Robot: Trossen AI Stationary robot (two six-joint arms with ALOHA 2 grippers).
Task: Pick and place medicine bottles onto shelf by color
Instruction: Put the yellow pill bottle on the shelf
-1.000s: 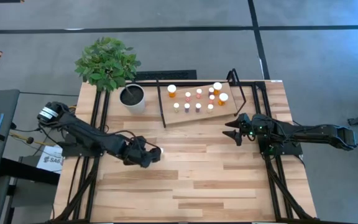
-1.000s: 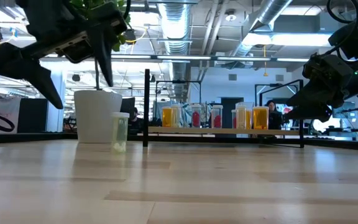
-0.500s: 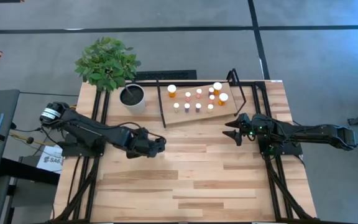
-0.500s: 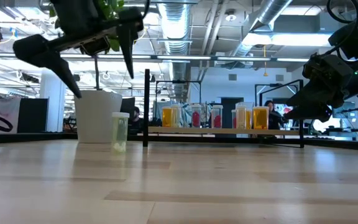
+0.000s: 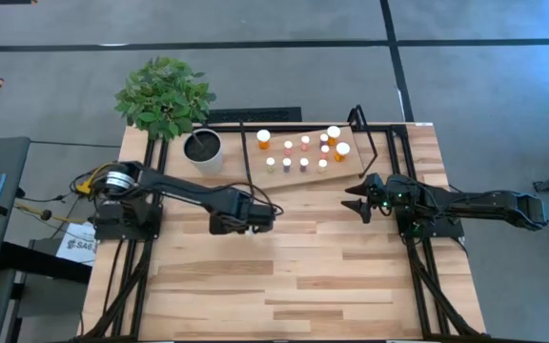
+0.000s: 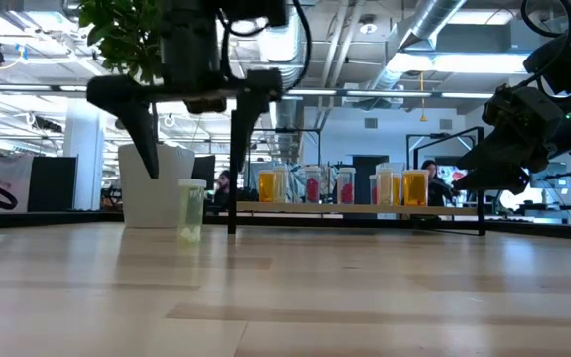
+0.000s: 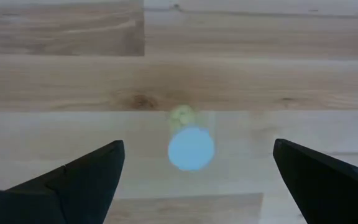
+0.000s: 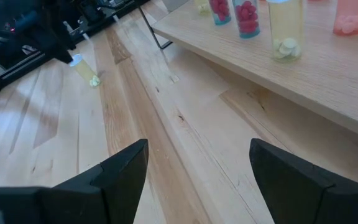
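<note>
A pale bottle (image 6: 190, 210) with a white cap (image 7: 191, 148) stands upright on the tabletop, left of the shelf. My left gripper (image 6: 193, 171) is open and points down; its fingertips stand just above the bottle, one on either side, touching nothing. In the high view the left gripper (image 5: 248, 221) hides this bottle. The shelf (image 5: 298, 177), a light board between black uprights, carries several orange, red and pale bottles (image 5: 303, 152). My right gripper (image 5: 355, 202) is open and empty, right of the shelf's near corner.
A white plant pot (image 5: 203, 149) with a green plant (image 5: 165, 95) stands at the far left, beside the shelf's left upright (image 6: 234, 169). The near half of the plank tabletop (image 5: 284, 286) is bare.
My left gripper has gone toward the table's right edge, from the left of the pale bottle to right above it, and has turned from slanting to pointing straight down. The bottle has stayed where it was.
</note>
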